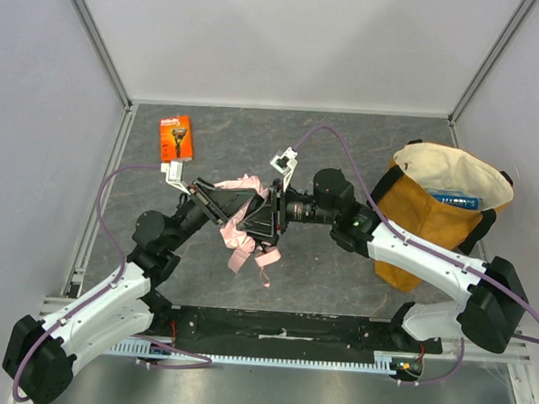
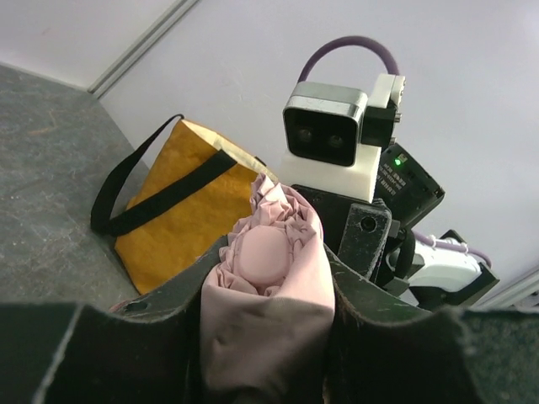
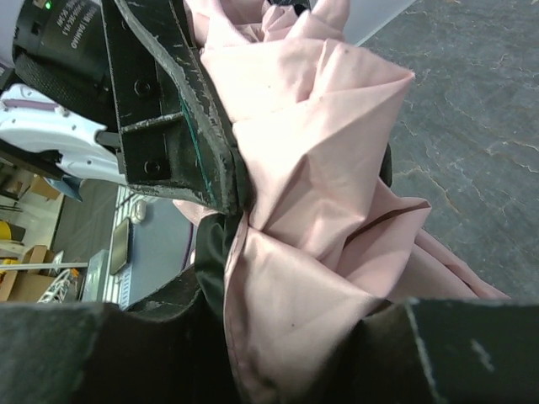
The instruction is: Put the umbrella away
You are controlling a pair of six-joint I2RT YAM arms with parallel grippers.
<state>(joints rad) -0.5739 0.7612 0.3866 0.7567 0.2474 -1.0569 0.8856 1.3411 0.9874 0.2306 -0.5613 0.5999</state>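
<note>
The pale pink umbrella hangs folded and crumpled between both arms at the table's middle, with a strap dangling below it. My left gripper is shut on it from the left. In the left wrist view, fabric and a rounded pink end of the umbrella fill the gap of the left gripper. My right gripper meets it from the right. Its wrist view shows folds of the umbrella pressed between the fingers of the right gripper, right next to the left gripper's finger.
A mustard-yellow tote bag stands open at the right with a blue item inside; the tote bag also shows in the left wrist view. An orange razor pack lies at the back left. Walls enclose the table.
</note>
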